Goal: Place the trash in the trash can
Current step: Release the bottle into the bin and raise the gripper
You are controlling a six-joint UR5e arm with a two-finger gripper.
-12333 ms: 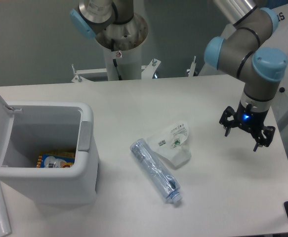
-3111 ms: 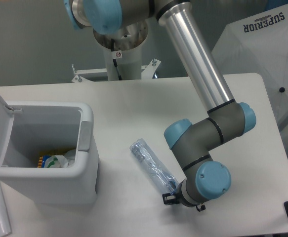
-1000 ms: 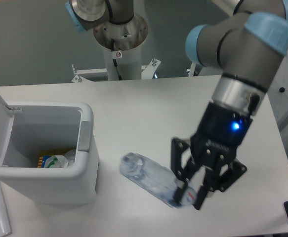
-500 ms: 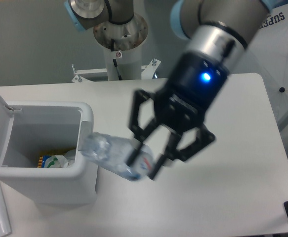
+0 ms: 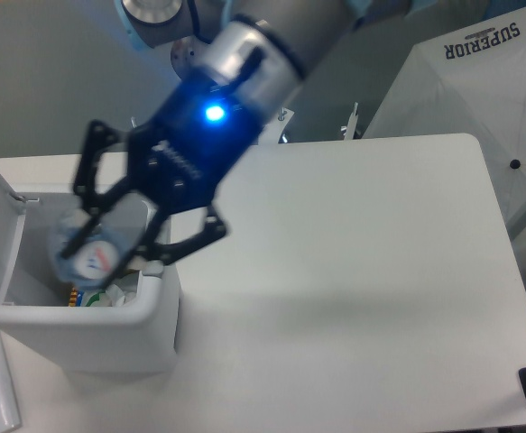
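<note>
The jaws (image 5: pixel 100 257) are clamped on the bottle (image 5: pixel 87 255), carrying it end-on over the open mouth of the trash can (image 5: pixel 109 316), so a release should drop it inside. Below the jaws, the wrapper (image 5: pixel 118 293) already lies in the bin beside a colourful packet (image 5: pixel 80 295). Right of the jaws stretches the white surface (image 5: pixel 353 271); behind it stand a grey wall and a white cover printed SUPERIOR (image 5: pixel 466 81).
</note>
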